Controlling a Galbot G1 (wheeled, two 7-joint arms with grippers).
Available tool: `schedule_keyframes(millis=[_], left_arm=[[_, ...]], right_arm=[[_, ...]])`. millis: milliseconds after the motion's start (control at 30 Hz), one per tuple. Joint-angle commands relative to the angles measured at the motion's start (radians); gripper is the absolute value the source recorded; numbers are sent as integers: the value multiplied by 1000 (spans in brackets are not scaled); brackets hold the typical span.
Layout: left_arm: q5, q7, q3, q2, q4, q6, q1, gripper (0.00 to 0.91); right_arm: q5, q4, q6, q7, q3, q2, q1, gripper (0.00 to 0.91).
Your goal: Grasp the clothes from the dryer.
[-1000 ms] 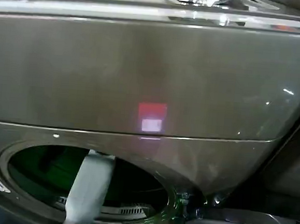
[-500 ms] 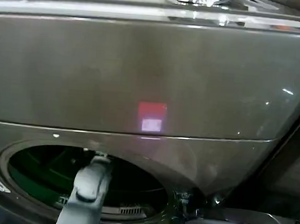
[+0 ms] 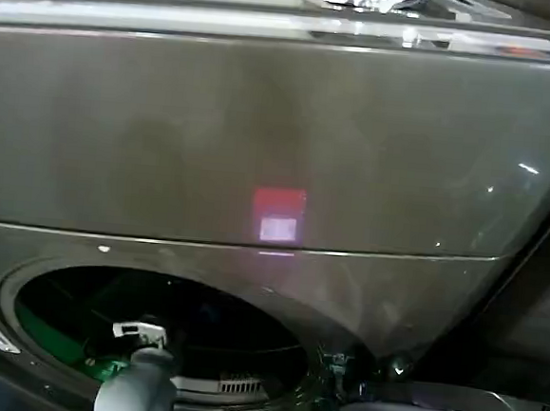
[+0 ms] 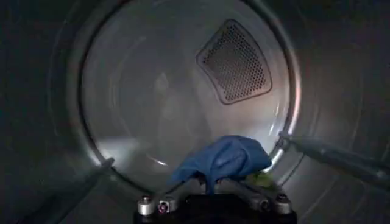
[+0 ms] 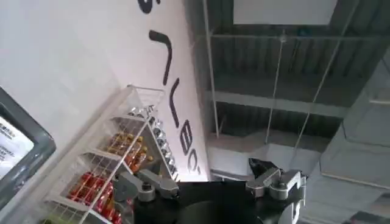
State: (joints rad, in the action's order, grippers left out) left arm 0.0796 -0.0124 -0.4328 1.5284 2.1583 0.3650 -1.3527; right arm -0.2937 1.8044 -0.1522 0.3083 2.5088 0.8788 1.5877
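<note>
Higher now than a second ago, the left gripper [image 4: 213, 190] pinches the soft navy-blue fabric bundle [image 4: 222, 159] on the floor of the bronze-grey dryer's [image 3: 280, 139] drum; light and limp, it should lift easily. Right gripper [image 5: 210, 182] idles, spread wide.

dryer [image 3: 261, 138] is bronze-grey with a red light [image 3: 279, 204], and the clothes [image 4: 222, 159] are blue with a yellow-green bit.
</note>
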Motion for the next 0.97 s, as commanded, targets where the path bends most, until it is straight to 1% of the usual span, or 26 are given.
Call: schedule_keyframes(millis=[33,400,967], left_arm=[[4,0,-2,0,30,-1,-45,0],[5,3,8,2,34,-8,-57,0],[6,7,12,10,36,0,-54,0]], right_arm=[[-1,1,-2,-4,-4,-3,-1,907],[-7,1,0,-8,6,-2,5,907],[2,20,-29,-5,0,-3,-9,907]])
